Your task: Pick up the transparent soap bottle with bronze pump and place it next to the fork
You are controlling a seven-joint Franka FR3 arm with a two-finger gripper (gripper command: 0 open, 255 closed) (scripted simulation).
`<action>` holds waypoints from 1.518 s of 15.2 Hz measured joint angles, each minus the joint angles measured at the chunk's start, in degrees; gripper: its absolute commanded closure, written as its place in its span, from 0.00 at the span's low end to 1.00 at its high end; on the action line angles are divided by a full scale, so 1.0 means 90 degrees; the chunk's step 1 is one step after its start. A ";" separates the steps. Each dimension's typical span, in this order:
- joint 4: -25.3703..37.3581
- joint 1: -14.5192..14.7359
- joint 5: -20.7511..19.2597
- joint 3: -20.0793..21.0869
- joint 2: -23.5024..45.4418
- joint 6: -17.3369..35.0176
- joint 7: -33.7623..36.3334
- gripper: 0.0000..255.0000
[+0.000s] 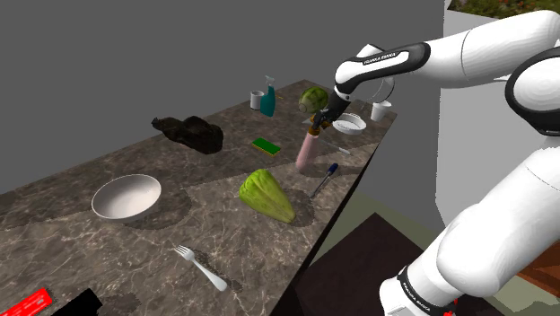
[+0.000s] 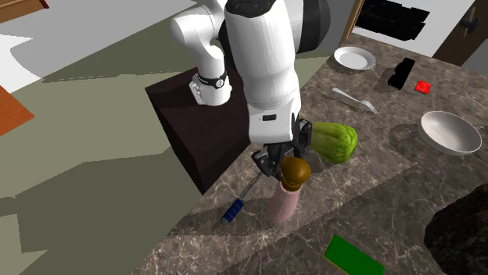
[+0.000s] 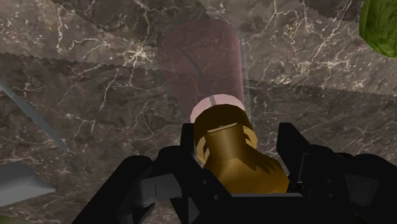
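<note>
From the shoulder view we see the gripper (image 1: 320, 117) at the top of the soap bottle (image 1: 306, 153), which stands on the counter (image 1: 72, 202) well apart from the fork (image 1: 199, 266); a white bowl (image 1: 126, 197) lies near the fork. In the second exterior view the bottle's pink, see-through body stands just beside a blue-handled tool (image 2: 235, 209). In the wrist view the fingers (image 3: 187, 137) pinch its bronze pump (image 3: 232, 149), and a thin tube shows inside the body.
</note>
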 measured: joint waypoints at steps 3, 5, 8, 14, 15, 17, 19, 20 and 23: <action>-0.0001 0.0000 0.0000 0.0000 -0.0001 0.0000 0.0000 1.00; 0.0026 -0.0005 -0.0018 -0.0004 -0.0016 -0.0043 0.0012 1.00; 0.0135 -0.0015 -0.0113 -0.0008 -0.0122 -0.0245 0.0099 1.00; 0.0461 -0.0025 -0.0291 0.0002 -0.0302 -0.0721 0.0297 1.00; 0.0516 -0.0024 -0.0312 0.0007 -0.0317 -0.0786 0.0328 1.00; 0.0620 -0.0027 -0.0361 0.0012 -0.0375 -0.0940 0.0386 1.00; 0.0739 -0.0029 -0.0409 0.0018 -0.0426 -0.1103 0.0444 1.00; 0.0833 -0.0033 -0.0418 0.0013 -0.0421 -0.1192 0.0457 1.00; 0.1001 -0.0036 -0.0481 0.0022 -0.0501 -0.1428 0.0536 1.00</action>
